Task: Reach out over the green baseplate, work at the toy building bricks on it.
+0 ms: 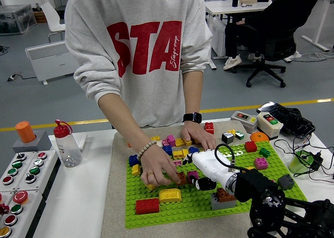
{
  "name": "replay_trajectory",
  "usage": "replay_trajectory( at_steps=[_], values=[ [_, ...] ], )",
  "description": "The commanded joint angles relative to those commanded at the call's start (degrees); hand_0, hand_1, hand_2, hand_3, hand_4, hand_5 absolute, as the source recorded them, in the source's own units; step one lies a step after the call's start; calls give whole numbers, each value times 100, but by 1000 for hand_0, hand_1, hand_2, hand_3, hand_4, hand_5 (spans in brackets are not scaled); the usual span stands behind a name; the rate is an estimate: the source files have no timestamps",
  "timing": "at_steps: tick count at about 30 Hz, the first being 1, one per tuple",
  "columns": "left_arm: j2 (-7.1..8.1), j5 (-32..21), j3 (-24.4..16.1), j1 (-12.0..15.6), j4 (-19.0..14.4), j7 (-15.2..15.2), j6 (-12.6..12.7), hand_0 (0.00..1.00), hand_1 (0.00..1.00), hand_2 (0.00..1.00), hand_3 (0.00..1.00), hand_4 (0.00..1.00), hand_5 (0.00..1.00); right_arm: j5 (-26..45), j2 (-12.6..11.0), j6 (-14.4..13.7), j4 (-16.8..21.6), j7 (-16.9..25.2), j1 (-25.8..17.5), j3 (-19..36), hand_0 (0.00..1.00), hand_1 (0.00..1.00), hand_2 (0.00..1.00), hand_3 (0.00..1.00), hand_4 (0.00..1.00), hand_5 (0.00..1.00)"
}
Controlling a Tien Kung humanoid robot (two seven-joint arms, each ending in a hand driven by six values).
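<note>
— Where are the toy building bricks (172,153)?
— Scattered on the green baseplate (182,209), mid-bench. The right robot hand (201,178) reaches in over them (fingers curled; whether they grip a brick, I cannot tell).
— And the person?
— One hand (156,167) presses bricks just beside it; the other hand (197,136) rests farther back.

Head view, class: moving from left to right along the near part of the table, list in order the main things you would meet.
Panel of coloured push buttons → red brick → yellow brick → brown brick on a grey one → right hand arm's black forearm, all bricks standing on the green baseplate.
</note>
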Motion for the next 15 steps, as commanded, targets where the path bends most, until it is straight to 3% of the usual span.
replay_trajectory(
  at_steps=[15],
  values=[
    [10, -31, -16, -16, 0, -10, 10, 654, 688, 668, 563, 282, 998, -165, -385, 305, 346, -285, -162, 728, 825, 741, 749, 735, 576, 174]
  ],
)
